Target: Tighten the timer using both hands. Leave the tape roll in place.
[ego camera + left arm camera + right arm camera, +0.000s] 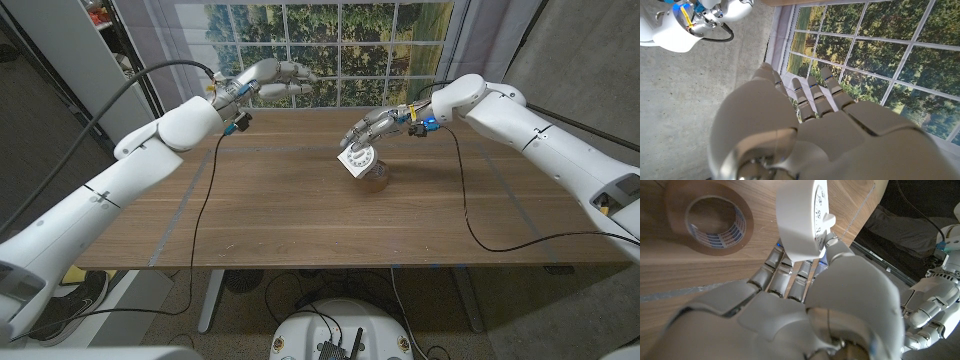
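Head view shows the left hand (268,78) raised over the wooden table (300,220), fingers apart and empty, before a window (330,40). The right hand (372,126) clamps the white timer (356,158) above the tape roll (375,178) mid-table.

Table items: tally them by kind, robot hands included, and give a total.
Timer: 1, white, held by the right hand
Tape roll: 1, brown
Hands: 2, the left hand raised and holding nothing, the right hand on the timer
Total: 4
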Robot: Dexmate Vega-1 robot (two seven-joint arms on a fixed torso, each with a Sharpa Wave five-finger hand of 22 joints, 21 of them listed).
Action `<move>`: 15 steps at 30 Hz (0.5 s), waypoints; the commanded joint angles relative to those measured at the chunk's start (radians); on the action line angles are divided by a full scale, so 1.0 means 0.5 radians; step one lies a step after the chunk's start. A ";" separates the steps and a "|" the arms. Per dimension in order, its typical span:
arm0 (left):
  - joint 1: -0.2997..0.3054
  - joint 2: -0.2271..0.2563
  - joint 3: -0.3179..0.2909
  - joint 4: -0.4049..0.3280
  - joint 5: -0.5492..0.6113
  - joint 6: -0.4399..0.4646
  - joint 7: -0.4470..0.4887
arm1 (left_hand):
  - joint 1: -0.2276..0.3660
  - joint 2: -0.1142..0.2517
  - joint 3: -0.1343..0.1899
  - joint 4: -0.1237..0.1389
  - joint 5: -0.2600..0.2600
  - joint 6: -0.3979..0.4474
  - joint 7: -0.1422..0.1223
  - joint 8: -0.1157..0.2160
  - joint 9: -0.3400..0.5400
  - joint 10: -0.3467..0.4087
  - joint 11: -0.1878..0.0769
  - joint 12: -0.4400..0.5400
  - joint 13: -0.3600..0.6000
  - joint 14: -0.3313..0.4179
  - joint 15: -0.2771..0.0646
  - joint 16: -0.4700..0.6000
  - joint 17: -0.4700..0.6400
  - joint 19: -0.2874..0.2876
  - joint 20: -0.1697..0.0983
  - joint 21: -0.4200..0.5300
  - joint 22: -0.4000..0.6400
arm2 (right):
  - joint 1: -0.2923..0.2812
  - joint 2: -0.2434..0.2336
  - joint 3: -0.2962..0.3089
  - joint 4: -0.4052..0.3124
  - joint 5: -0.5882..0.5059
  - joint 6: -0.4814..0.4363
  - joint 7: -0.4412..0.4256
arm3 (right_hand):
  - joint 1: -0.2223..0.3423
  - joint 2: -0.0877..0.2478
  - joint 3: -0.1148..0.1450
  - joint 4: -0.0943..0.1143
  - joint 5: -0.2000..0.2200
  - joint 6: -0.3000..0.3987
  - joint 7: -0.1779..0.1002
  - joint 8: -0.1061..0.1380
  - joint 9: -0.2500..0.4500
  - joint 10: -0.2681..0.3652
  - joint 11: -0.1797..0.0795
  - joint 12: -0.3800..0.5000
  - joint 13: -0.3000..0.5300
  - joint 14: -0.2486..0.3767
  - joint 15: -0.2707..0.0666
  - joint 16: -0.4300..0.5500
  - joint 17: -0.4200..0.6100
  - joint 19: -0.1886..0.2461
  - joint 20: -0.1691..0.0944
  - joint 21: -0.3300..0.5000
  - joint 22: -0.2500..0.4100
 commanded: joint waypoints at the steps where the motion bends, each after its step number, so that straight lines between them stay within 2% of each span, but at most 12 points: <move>1: 0.101 -0.025 -0.062 0.059 -0.221 -0.068 0.038 | -0.027 -0.001 0.014 0.014 -0.013 0.006 0.019 0.016 0.000 0.043 0.001 0.026 0.010 0.058 -0.116 0.025 0.001 0.002 0.016 0.013 -0.002 | -0.091 -0.329 0.035 -0.562 -0.298 -0.256 -0.225 | 0.014 0.004 0.003 -0.003 -0.010 0.019 0.001 -0.003 0.005 0.023 -0.001 -0.007 0.002 0.023 -0.315 0.002 -0.001 0.018 -0.230 0.015 0.005; 8: 0.166 -0.124 -0.088 0.209 -0.488 -0.161 0.024 | -0.051 0.002 0.037 0.032 -0.042 0.048 0.067 0.037 -0.011 0.105 -0.001 0.048 0.013 0.140 -0.125 0.051 -0.002 0.020 0.029 0.026 -0.006 | -0.140 -0.399 0.024 -0.732 -0.493 -0.388 -0.322 | 0.017 0.003 0.004 -0.006 -0.010 0.023 -0.001 -0.006 0.006 0.025 0.001 -0.010 0.003 0.024 -0.319 0.000 -0.003 0.021 -0.229 0.017 0.004; 15: 0.191 -0.232 -0.114 0.421 -0.885 -0.227 -0.116 | -0.055 0.010 0.088 0.036 -0.082 0.097 0.108 0.055 -0.024 0.211 -0.014 0.086 0.017 0.260 -0.140 0.087 -0.008 0.034 0.045 0.041 -0.010 | -0.195 -0.386 0.028 -0.780 -0.554 -0.479 -0.393 | 0.011 0.004 0.002 -0.002 -0.010 0.030 -0.006 -0.011 0.008 0.033 -0.003 -0.011 0.004 0.032 -0.314 0.001 -0.005 0.025 -0.226 0.021 0.003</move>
